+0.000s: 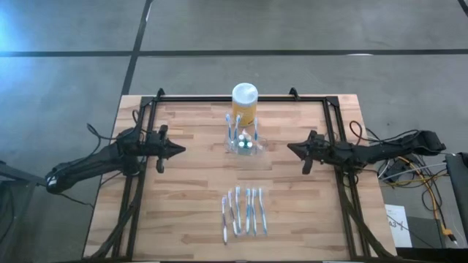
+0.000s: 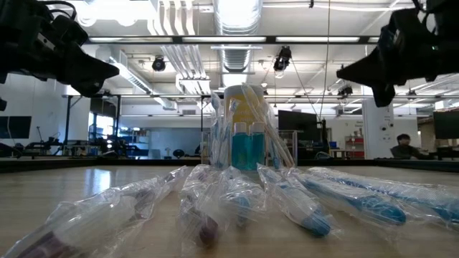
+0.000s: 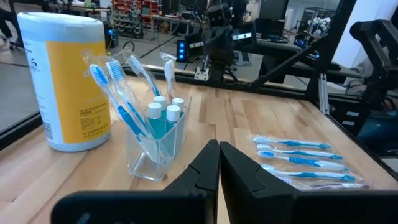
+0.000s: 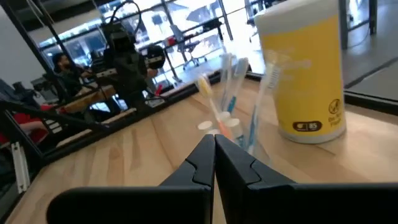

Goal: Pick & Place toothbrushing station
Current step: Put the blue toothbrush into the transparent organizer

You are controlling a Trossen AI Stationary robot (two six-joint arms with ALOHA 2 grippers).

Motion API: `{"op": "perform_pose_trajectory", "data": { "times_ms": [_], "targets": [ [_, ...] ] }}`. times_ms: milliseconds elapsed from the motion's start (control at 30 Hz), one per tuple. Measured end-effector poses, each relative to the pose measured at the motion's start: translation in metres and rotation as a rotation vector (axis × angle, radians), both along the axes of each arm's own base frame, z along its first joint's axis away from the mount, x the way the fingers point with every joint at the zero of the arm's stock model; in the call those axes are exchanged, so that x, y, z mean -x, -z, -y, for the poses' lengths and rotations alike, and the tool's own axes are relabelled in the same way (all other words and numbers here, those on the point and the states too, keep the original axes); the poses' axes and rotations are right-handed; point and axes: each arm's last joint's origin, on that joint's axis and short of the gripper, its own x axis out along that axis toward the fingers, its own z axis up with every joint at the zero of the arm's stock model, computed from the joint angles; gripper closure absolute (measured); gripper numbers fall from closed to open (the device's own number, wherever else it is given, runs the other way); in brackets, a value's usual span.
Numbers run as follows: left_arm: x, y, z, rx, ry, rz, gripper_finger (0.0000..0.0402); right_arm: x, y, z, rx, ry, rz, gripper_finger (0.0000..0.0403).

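Toothbrushing station sits between both hands, roughly equally near. Left hand and right hand both clenched, empty, each pointing inward at it.

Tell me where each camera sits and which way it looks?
High: above, looking down on table, both arms.
Low: table height, across wrapped toothbrushes; arms overhead.
Left wrist: behind the shut left gripper, facing the toothbrushing station.
Right wrist: behind the shut right gripper, facing it too.
All share the yellow jar.
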Motion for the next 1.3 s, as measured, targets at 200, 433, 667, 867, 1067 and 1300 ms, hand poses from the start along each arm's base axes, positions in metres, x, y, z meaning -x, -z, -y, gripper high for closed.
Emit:
{"op": "perform_pose_trajectory", "data": {
  "times_ms": [200, 433, 667, 867, 1067, 1300],
  "targets": [
    [0.000, 0.000, 0.000, -0.006, 0.000, -0.002, 0.0386, -0.022, -0.036, -0.003, -0.001, -0.001, -0.124, 0.0394],
    [0.000, 0.000, 0.000, -0.012, -0.008, -0.003, 0.0386, -0.054, -0.085, -0.013, 0.031, -0.035, -0.337, 0.0394],
    [0.000, 0.001, 0.000, -0.009, -0.013, -0.011, 0.0386, -0.092, -0.106, -0.036, -0.011, -0.068, -0.580, 0.0394],
    [0.000, 0.003, 0.000, -0.002, -0.012, -0.028, 0.0386, -0.126, -0.097, -0.060, -0.102, -0.056, -0.797, 0.0393],
    [0.000, 0.003, 0.000, 0.005, -0.013, -0.026, 0.0386, -0.161, -0.081, -0.095, -0.153, -0.151, -0.907, 0.0341],
    [0.000, 0.003, 0.000, 0.029, -0.015, -0.025, 0.0386, -0.187, -0.067, -0.139, -0.166, -0.181, -0.959, 0.0237]
  ]
}}
